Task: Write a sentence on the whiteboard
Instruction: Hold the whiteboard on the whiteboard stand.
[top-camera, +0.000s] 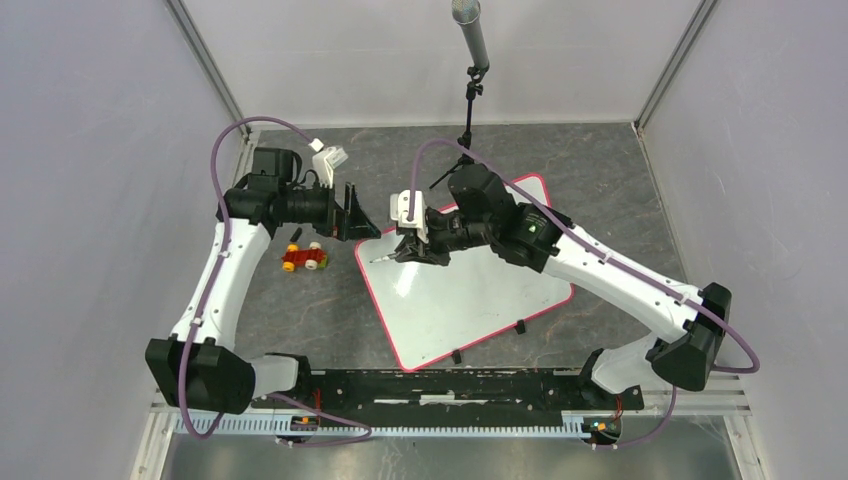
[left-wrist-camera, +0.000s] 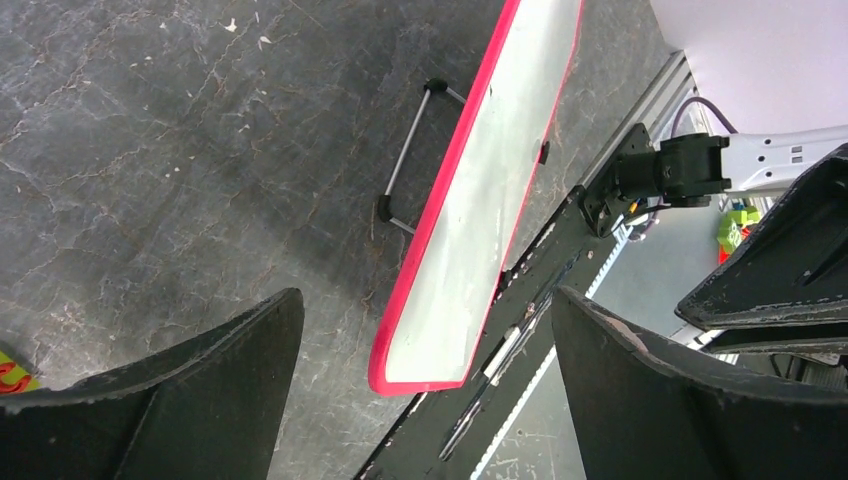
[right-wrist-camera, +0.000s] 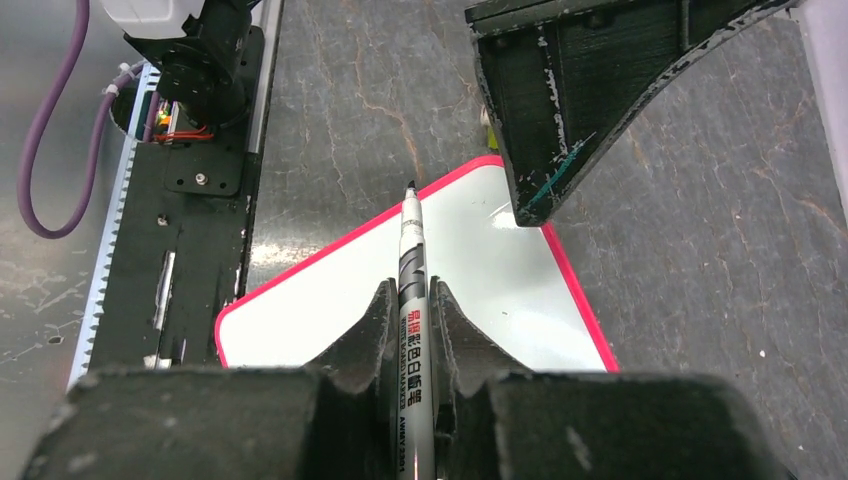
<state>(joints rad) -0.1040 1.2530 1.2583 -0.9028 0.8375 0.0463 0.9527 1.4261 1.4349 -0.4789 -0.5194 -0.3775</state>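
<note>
Your right gripper (right-wrist-camera: 412, 296) fills the bottom of its wrist view, jaws closed tight on a white marker (right-wrist-camera: 411, 240) that sticks out straight between the fingers. Print running along the barrel looks like "WHITE BOARD MARKER", with red characters beside it that are too small to read. The uncapped black tip points at the pink-red rim of the whiteboard (right-wrist-camera: 500, 300); it is held well above the board and does not touch it.

From the top camera, the whiteboard (top-camera: 470, 290) lies turned at an angle in the middle of the dark, stone-patterned surface (top-camera: 620, 200), under your right arm. Its face shows plain white with some glare. The marker tip hangs above the board's left edge, close to the far-left corner.

Your left gripper (top-camera: 352, 212) hangs just left of that corner, jaws spread wide and holding nothing. Its wrist view looks along the board's edge, where a thin wire leg (left-wrist-camera: 410, 150) with black ends lies beside the rim.

Left of the board and near the left gripper, a red and yellow toy car (top-camera: 304, 258) rests on the surface. At the far side a microphone (top-camera: 468, 30) stands on a thin black stand.
</note>
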